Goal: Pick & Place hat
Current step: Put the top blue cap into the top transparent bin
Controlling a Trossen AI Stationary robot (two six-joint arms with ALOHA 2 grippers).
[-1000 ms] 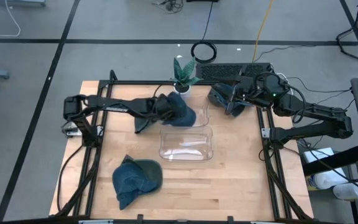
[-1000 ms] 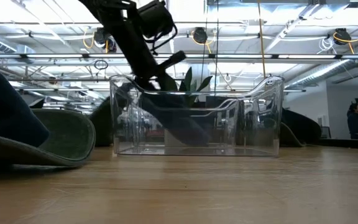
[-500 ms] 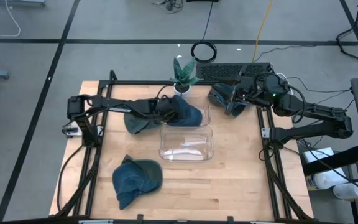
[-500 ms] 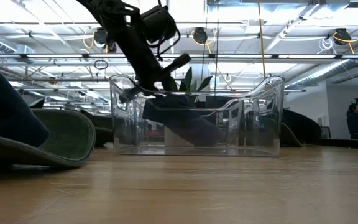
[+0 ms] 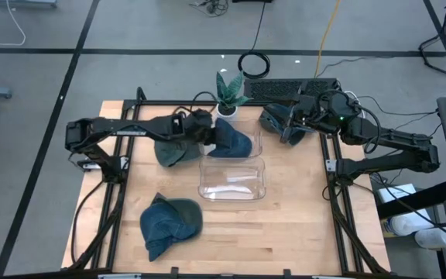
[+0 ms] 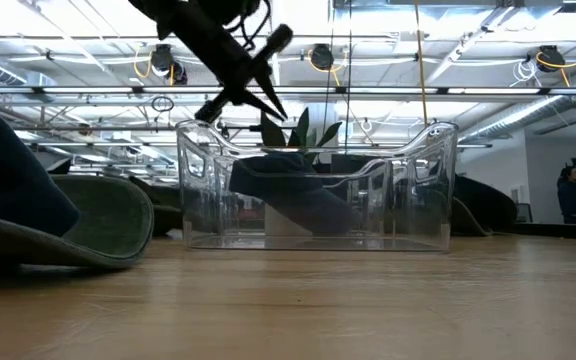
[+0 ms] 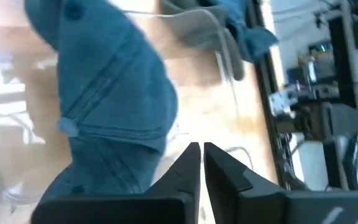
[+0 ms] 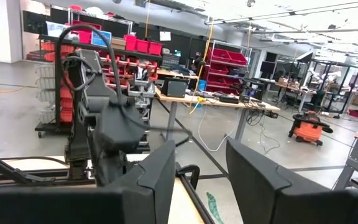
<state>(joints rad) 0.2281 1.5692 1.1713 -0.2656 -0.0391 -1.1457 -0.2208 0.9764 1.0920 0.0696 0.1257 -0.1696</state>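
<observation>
The left gripper (image 5: pixel 205 132) is hovering above the left rim of the far clear bin (image 5: pixel 232 188), its two fingers (image 7: pixel 191 163) pressed almost together and gripping nothing. A blue hat (image 5: pixel 229 142) is lying inside the far one of two clear bins, just beside the gripper, with part of it hanging down inside the clear wall in the low view (image 6: pixel 298 190). From the left wrist camera the same blue hat (image 7: pixel 114 99) is filling much of the frame, just past the fingertips. A second hat (image 5: pixel 170 151) is sitting on the table (image 5: pixel 300 225) beside the far bin's left side, under the left arm, and a third hat (image 5: pixel 169 221) is lying well apart near the front left. A small potted plant (image 5: pixel 228 91) is standing at the table's far edge. The right gripper (image 5: pixel 287 124) is resting at the far right corner over another dark blue hat (image 5: pixel 272 120), its fingers (image 8: pixel 154 180) partly open and empty.
</observation>
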